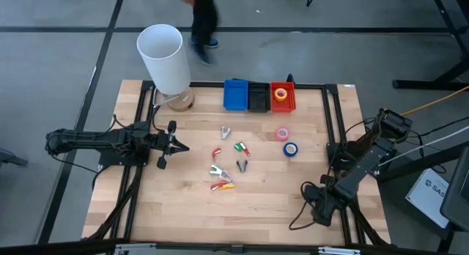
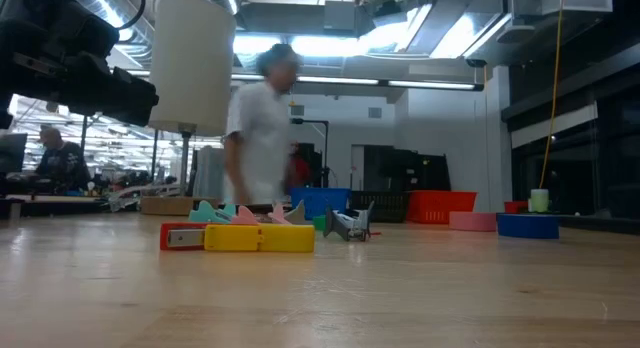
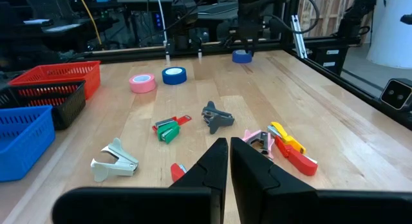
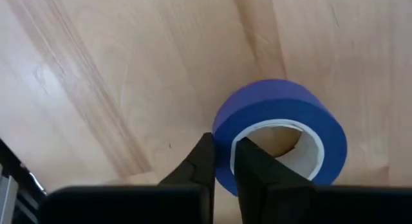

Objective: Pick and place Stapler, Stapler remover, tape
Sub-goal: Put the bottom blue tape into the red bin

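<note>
Tape roll (image 4: 280, 130), blue, not yet gripped, its wall between open right gripper (image 4: 221, 161) fingers near the table's right edge; could twist or slip free on lifting, if held off-centre.

Four tape rolls showing: pink roll (image 1: 282, 134), yellow roll (image 1: 281, 94), blue roll (image 1: 291, 149), second blue roll (image 4: 277, 114). Three bins (image 1: 236, 94) sitting. Perhaps nine staplers (image 1: 222, 185) and removers (image 1: 226, 132) lying, overlapping.
</note>
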